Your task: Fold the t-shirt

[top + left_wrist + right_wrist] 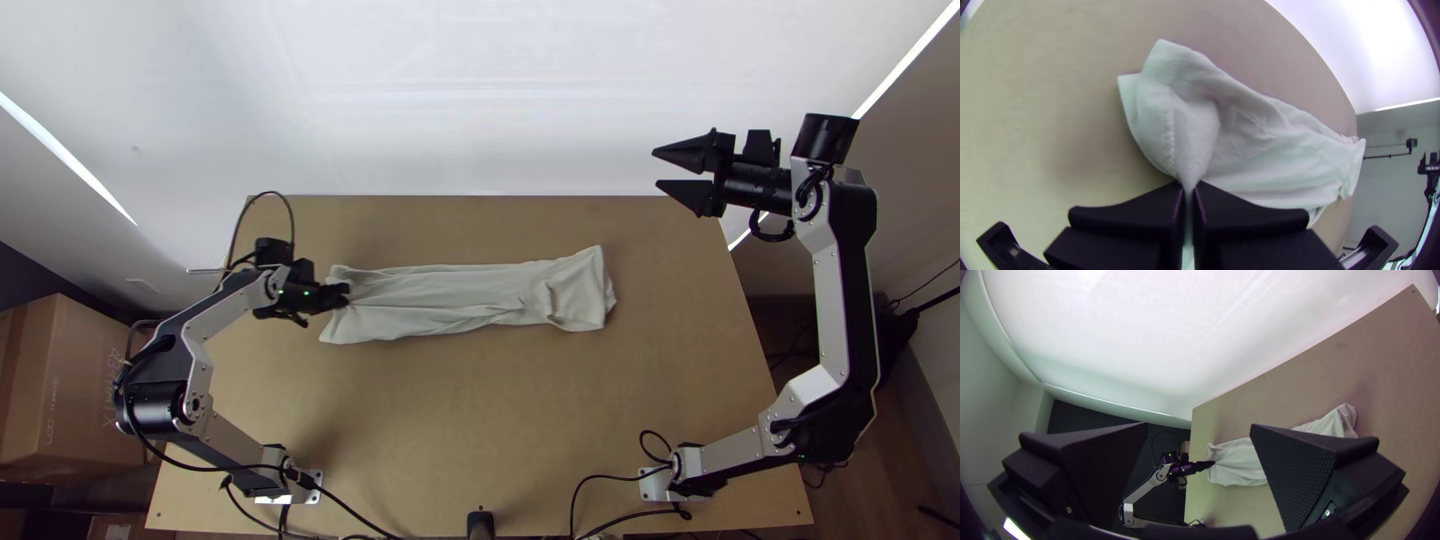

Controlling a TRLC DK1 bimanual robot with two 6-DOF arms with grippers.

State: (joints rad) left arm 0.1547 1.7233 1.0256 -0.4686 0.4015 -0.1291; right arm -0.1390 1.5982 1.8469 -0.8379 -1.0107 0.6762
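The off-white t-shirt (450, 297) lies across the middle of the table as a long narrow strip, creased lengthwise, with a small folded-over part at its right end. My left gripper (343, 294) is at the strip's left end, shut on the fabric. In the left wrist view, the shirt (1260, 145) is pinched into a gather between the fingers of the left gripper (1189, 192). My right gripper (656, 170) is held open beyond the table's far right corner, away from the cloth. Between the open fingers of the right gripper (1199, 430), part of the shirt (1237, 462) appears farther off.
Bare wood of the table (450, 420) lies between the cloth and the near edge. A white wall (480, 100) rises behind the far edge. Cables (600, 490) run near the right base. A cardboard box (70, 390) stands left of the table.
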